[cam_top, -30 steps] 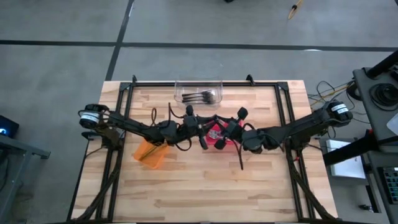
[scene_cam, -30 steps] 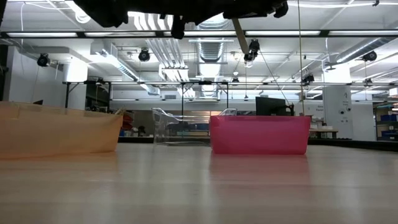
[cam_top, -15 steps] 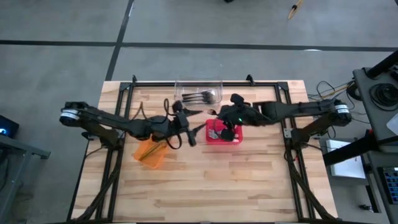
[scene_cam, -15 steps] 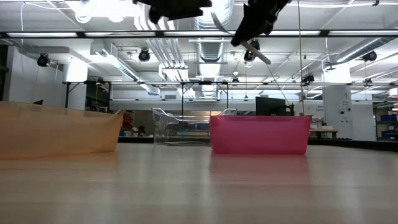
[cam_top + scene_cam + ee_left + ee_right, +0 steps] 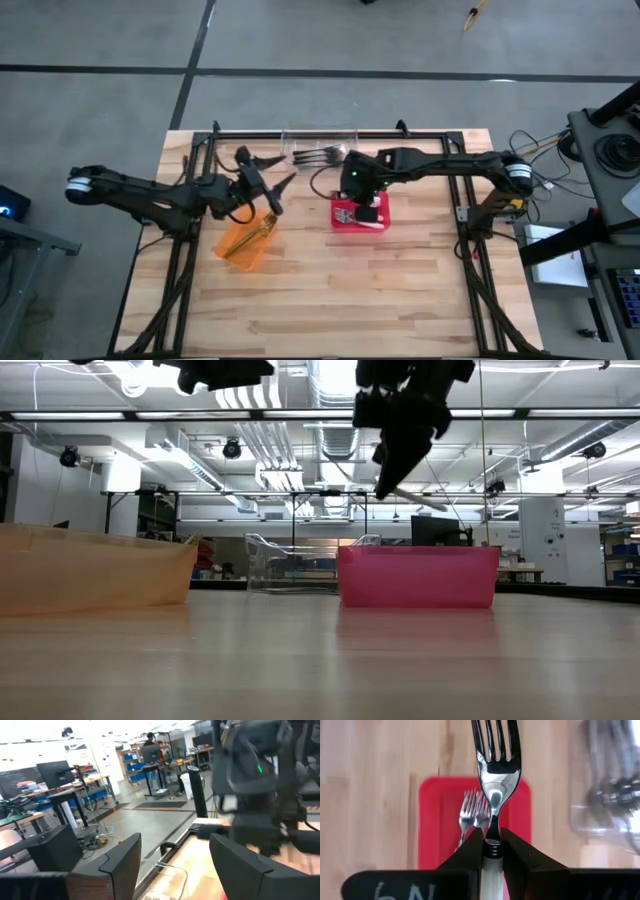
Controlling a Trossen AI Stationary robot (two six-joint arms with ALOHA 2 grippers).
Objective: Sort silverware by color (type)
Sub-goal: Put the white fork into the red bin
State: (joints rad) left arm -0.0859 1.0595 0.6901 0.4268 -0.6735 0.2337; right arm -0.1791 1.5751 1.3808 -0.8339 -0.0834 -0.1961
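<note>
Right below the right tool, the red bin | tool clenched on a silver fork, tines ahead | lower it first, then drop | left tool released, beyond orange bin

My left arm is reaching in from the table's left edge, its left gripper hanging in the air with the two fingers spread wide and gripping nothing. My right arm is stretching across from the right side, elbow high, wrist bent downward. My right gripper is pointing down with its fingers pinched tight together.
</note>
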